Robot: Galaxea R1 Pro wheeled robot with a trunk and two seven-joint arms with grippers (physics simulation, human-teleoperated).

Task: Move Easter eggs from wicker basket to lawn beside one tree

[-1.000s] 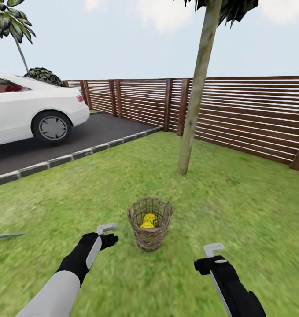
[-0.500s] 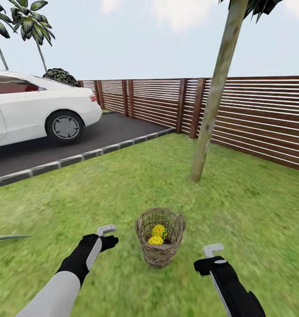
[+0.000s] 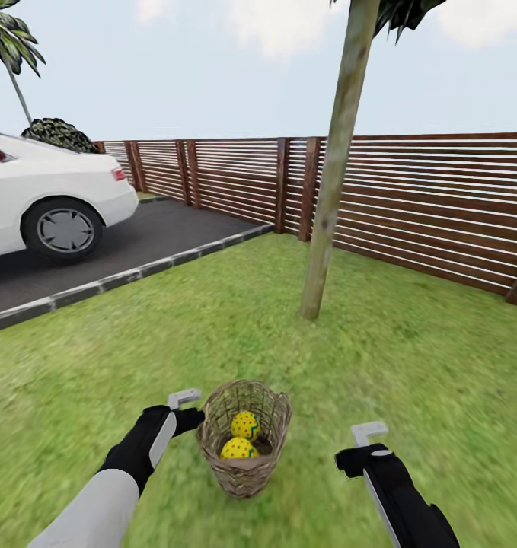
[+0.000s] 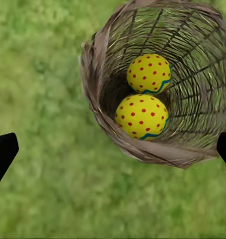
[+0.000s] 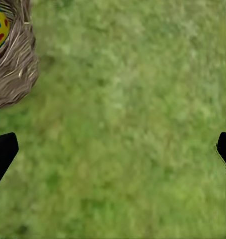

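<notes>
Wicker basket (image 3: 245, 439) stands upright on the lawn (image 3: 410, 358), low in the head view between the two arms, with the pale-trunked tree (image 3: 330, 190) well beyond it near the slatted fence (image 3: 433, 205). Two Easter eggs show inside, one (image 4: 141, 115) lying against the other (image 4: 148, 73); a third is not visible, possibly hidden beneath. Left gripper (image 3: 184, 405) hangs just beside the basket rim, fingers wide apart, empty. Right gripper (image 3: 365, 441) is off to the other side over bare grass, fingers also spread, holding nothing. Step in hand, as I judge it: first pick. Best done by centring the left gripper over the nearer egg, descending straight inside the rim without snagging the weave, and closing across the egg's middle so it does not squirt sideways.
</notes>
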